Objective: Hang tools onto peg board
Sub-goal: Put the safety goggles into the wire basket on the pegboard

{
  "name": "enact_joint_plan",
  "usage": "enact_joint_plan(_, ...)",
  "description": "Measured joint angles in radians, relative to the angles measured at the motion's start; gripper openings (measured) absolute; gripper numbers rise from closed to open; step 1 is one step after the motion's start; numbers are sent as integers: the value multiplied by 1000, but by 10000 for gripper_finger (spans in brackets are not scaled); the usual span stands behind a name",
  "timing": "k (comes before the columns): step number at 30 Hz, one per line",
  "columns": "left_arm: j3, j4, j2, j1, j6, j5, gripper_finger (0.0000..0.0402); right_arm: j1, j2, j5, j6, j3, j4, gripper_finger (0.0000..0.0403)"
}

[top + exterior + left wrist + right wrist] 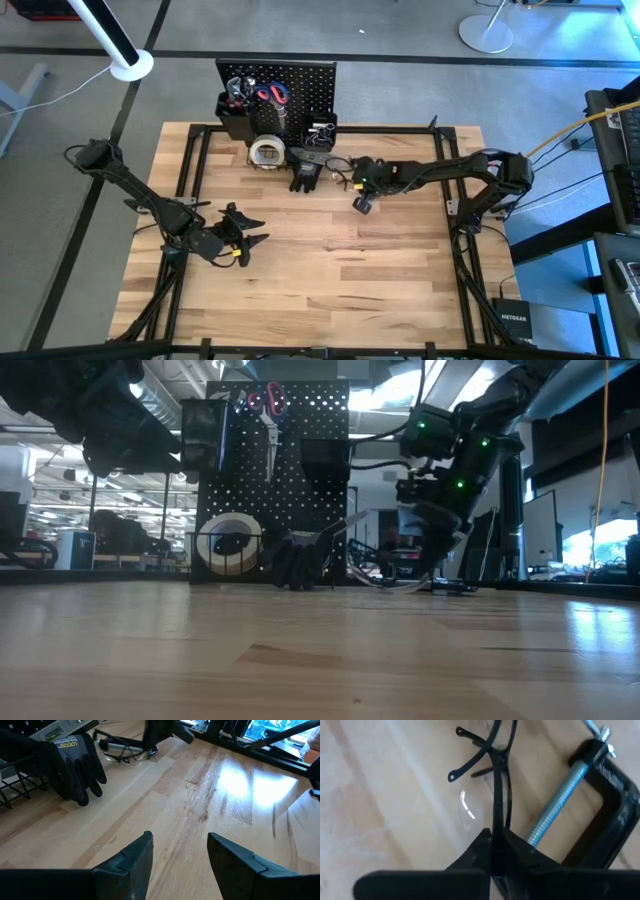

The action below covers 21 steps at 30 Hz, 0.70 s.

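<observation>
The peg board [290, 85] stands upright at the middle of the tabletop's [330, 290] far edge, a black perforated panel with red-handled scissors [272, 95] hanging on its face and black bins [236, 118] fixed to its left and right parts. At its foot, a pale tape roll [266, 151] sits in a wire basket, and just to the right of it black gloves [306, 172] lie in a heap beside the basket [320, 132]. Further right along the far edge, a pair of clear safety glasses [487, 765] with thin black arms lies on the wood next to a black C-clamp [600, 800] with a silver threaded screw; the two are close together, and whether they touch cannot be told. The right gripper [492, 845] reaches in from the right edge of the tabletop and is down at these two things, its fingers pressed together on the dark rim of the glasses, with the clamp's screw just beside them. The left gripper [180, 851] hovers over the left half of the tabletop, about midway between the near and far edges and well apart from the peg board, its fingers [132, 857] spread with bare wood between them and nothing held.
</observation>
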Motion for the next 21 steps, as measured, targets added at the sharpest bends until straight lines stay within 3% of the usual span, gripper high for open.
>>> enact_joint_plan(11,0,2,8,0,-20,0,175,192,-1,-7,-23,-1,-34,23)
enact_joint_plan(15,0,19,43,1,-35,-1,175,273,0,-9,-23,-2,55,30)
enact_joint_plan(21,0,203,177,41,7,18,175,358,0,14,-72,-2,295,23)
